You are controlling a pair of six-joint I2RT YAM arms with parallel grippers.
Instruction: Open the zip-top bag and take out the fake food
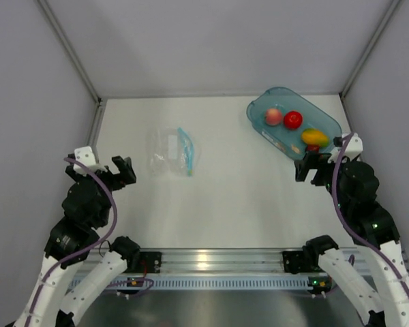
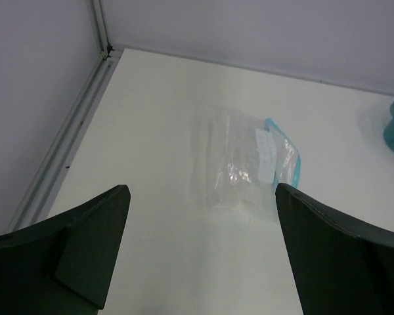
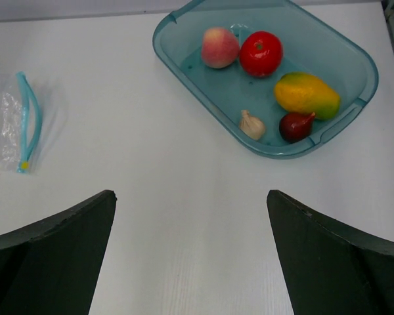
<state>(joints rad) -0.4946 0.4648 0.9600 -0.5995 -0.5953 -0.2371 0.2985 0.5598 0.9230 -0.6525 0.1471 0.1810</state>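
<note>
The clear zip-top bag (image 1: pixel 170 151) with its teal zip strip lies flat and looks empty on the table's left half; it also shows in the left wrist view (image 2: pixel 249 161) and the right wrist view (image 3: pixel 10 125). The fake food lies in a teal tub (image 1: pixel 327 119): a pinkish peach (image 3: pixel 219 47), a red tomato (image 3: pixel 261 53), a yellow-orange mango (image 3: pixel 306 95), a small dark red piece (image 3: pixel 294 125) and a pale garlic-like piece (image 3: pixel 252 125). My left gripper (image 1: pixel 123 170) is open and empty, near the bag. My right gripper (image 1: pixel 312 167) is open and empty, just in front of the tub.
Grey walls enclose the table on the left, back and right. A metal rail (image 1: pixel 218 262) with both arm bases runs along the near edge. The tub (image 3: pixel 184 72) sits at an angle in the back right corner.
</note>
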